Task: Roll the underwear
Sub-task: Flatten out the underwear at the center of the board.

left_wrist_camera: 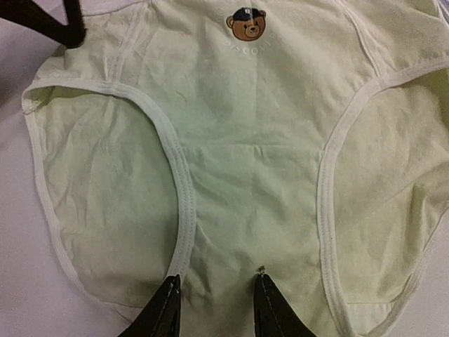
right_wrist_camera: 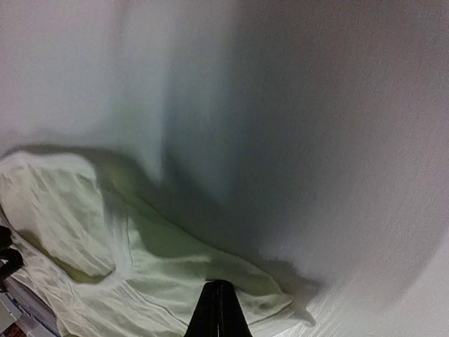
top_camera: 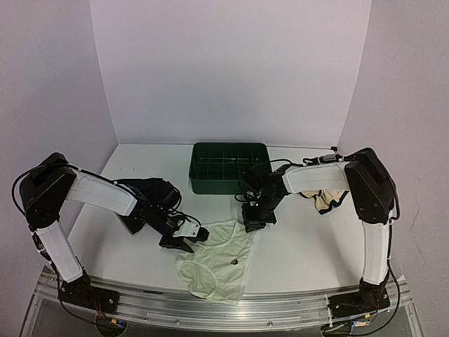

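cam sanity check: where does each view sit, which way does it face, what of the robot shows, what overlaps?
Top external: above and behind the bases, facing down and forward across the table; both arms show, left pincer and right pincer at the mint underwear.
Left wrist: looks down along its parted fingertips at the flat cloth and its bear print.
Right wrist: low, blurred, faces bare table and a bunched cloth edge; its shut tips show bottom centre.
Shared: all three show the mint underwear.
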